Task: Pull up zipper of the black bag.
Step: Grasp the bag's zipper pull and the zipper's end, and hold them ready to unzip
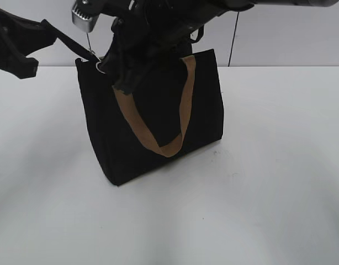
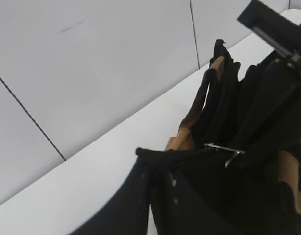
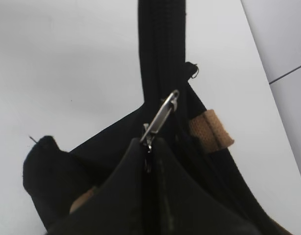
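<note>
Silvery metal is glinting where the zipper pull is sitting near the left end of the black bag, its tab pinched between the closed fingers of the right gripper, which is reaching down across the bag's top. The left gripper is clamping a black fabric tail at that same top corner, pulling it taut toward the left. The bag is standing upright on a white table, one tan handle drooping down its front.
</note>
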`<action>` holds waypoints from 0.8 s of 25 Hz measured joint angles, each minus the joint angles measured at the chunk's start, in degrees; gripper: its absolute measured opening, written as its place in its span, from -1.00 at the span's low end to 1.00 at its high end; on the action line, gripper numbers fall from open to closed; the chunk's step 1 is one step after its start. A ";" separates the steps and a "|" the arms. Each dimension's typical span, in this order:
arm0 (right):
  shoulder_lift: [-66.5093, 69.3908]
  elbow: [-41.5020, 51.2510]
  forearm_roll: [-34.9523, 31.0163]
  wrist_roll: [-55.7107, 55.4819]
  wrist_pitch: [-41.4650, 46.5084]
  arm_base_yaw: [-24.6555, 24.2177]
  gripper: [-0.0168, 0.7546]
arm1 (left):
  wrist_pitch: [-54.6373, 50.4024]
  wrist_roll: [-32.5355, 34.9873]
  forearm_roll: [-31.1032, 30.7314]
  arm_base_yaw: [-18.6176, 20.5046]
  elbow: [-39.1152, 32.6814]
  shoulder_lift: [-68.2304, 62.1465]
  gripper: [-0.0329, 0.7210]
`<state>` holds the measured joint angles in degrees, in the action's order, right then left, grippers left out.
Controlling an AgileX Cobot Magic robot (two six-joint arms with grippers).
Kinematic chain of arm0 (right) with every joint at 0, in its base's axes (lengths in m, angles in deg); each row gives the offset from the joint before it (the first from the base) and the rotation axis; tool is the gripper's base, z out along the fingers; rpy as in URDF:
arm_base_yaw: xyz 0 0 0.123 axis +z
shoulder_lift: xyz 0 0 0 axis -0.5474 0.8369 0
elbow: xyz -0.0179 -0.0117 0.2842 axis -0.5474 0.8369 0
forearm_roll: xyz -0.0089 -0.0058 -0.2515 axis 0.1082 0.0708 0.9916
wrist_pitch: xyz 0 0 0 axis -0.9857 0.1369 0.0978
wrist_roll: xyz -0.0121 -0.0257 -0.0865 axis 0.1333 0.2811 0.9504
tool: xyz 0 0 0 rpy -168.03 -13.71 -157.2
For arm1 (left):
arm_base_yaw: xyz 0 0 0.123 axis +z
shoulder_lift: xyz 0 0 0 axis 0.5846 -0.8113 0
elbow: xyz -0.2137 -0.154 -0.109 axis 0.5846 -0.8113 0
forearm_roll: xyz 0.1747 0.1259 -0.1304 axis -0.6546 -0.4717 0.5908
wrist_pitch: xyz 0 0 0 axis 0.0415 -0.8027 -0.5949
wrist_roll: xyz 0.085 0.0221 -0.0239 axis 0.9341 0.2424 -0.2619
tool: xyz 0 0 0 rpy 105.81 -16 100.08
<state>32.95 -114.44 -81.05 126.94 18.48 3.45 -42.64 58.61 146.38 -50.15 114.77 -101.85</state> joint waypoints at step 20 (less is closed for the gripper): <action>-0.92 0.00 0.31 -7.17 4.68 0.00 -0.95 | 7.28 -0.78 0.28 -0.06 -7.95 0.19 -0.87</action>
<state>32.02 -114.44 -80.74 119.77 23.16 3.45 -35.36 57.83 146.66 -50.21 106.83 -101.66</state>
